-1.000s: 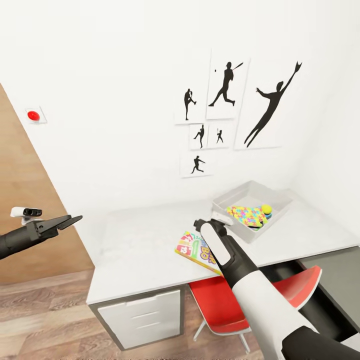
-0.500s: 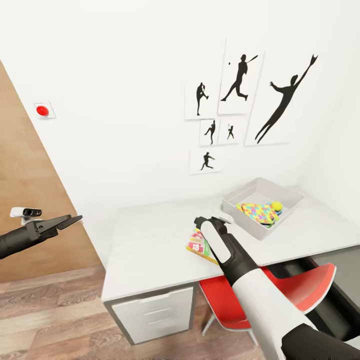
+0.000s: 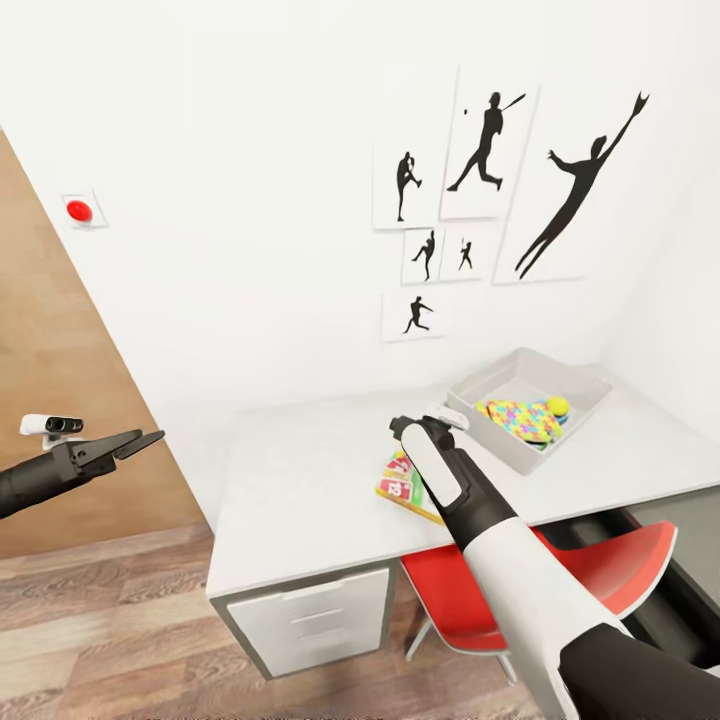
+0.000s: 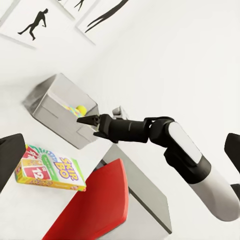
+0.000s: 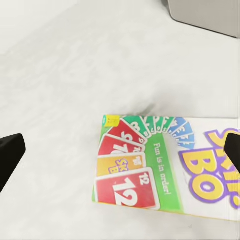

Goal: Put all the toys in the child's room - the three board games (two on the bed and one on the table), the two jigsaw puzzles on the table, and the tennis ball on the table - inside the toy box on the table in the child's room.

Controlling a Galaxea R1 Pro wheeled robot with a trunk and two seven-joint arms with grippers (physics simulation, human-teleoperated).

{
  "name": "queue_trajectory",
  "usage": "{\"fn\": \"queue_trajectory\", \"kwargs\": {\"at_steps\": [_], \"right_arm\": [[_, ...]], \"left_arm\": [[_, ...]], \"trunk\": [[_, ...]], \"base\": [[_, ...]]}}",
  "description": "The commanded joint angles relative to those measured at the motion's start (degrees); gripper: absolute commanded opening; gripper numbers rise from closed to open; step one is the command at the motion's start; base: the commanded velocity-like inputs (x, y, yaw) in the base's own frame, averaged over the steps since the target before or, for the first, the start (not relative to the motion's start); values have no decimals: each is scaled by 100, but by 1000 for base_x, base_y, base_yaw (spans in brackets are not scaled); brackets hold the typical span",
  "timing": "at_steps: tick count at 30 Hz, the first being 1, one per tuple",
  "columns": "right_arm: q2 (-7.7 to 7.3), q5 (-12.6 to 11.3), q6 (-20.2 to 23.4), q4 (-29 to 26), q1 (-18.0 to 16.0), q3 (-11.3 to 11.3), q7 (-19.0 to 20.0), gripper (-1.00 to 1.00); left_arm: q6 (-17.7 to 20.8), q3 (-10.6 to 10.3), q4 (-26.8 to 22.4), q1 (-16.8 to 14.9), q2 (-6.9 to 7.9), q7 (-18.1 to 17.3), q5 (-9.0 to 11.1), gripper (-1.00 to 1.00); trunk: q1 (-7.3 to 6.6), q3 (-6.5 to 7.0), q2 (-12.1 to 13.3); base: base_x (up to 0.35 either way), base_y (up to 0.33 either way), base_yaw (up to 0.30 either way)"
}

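Observation:
The Skip-Bo board game [image 3: 397,483] lies flat on the pale table [image 3: 300,480], partly hidden by my right forearm. My right gripper [image 3: 405,430] hovers just above it, open, and the right wrist view shows the carton [image 5: 165,170] between its wide-spread fingers [image 5: 10,155]. At the table's back right stands the toy box [image 3: 585,385], holding a jigsaw puzzle [image 3: 520,420] and the tennis ball [image 3: 558,405]. My left gripper [image 3: 130,443] is held open and empty, off the table's left end. The left wrist view shows the right gripper [image 4: 85,120], the carton [image 4: 50,167] and the box [image 4: 55,107].
A red-and-white chair [image 3: 600,580] is tucked under the table beside the drawer unit [image 3: 310,620]. A darker, lower shelf section [image 3: 690,545] joins on at the right. Baseball silhouette prints [image 3: 480,150] and a red button [image 3: 78,210] hang on the white wall. Wood-plank floor [image 3: 100,620] lies to the left.
The camera has moved, so the whole head view has shifted and the table sits further right. My right gripper stays over the Skip-Bo carton. The left arm holds its pose.

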Motion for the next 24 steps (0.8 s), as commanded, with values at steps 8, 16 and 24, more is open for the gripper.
{"fn": "queue_trajectory", "kwargs": {"at_steps": [8,16,24], "right_arm": [[0,-20,36,-3,-50,0,-40,100],[0,-10,46,5,-150,-5,-60,100],[0,-7,47,5,-161,-20,-100,100]], "left_arm": [[61,0,-1,-5,2,-23,-4,100],[61,2,-1,-5,2,-23,-4,100],[67,29,-1,-5,8,-23,15,100]], "trunk": [[3,-87,-13],[3,-162,-13],[3,-237,-13]], "base": [[0,-38,0],[0,-2,0],[0,0,0]]}}
